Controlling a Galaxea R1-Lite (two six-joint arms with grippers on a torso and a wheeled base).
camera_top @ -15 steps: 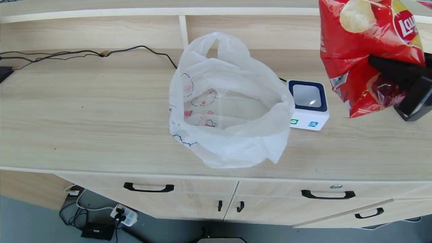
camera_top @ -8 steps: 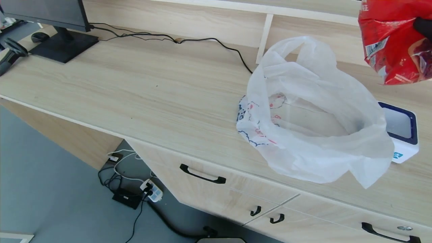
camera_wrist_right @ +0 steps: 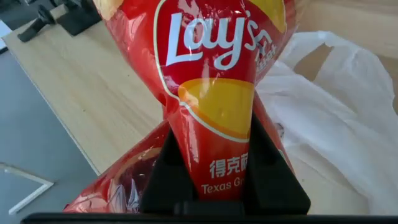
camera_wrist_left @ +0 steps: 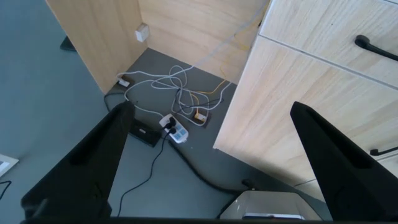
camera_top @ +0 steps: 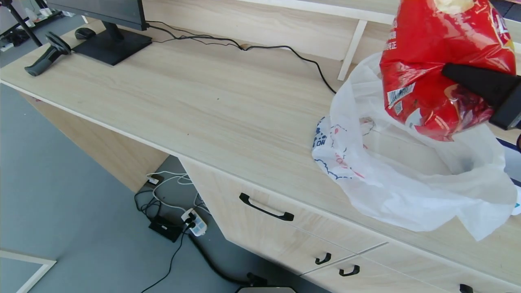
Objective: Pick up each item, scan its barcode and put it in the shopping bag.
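My right gripper [camera_top: 452, 76] is shut on a red chip bag [camera_top: 427, 53] and holds it in the air over the open mouth of the white plastic shopping bag [camera_top: 407, 183] on the wooden counter. In the right wrist view the chip bag [camera_wrist_right: 211, 81] is pinched between the black fingers of the right gripper [camera_wrist_right: 217, 177], with the shopping bag [camera_wrist_right: 339, 118] below it. The barcode scanner [camera_top: 513, 151] peeks out at the right edge behind the shopping bag. My left gripper [camera_wrist_left: 211, 168] hangs open at about counter height, over the floor, with nothing in it.
At the counter's far left stand a monitor base [camera_top: 110, 44], a mouse [camera_top: 84, 33] and a handheld scanner [camera_top: 44, 57]. A black cable [camera_top: 244, 47] runs along the back. Drawers with a black handle [camera_top: 266, 207] face me. A power strip [camera_wrist_left: 174, 127] and wires lie on the floor.
The head camera has swung to the left. The right gripper has carried the chip bag from above the barcode scanner to above the shopping bag's mouth.
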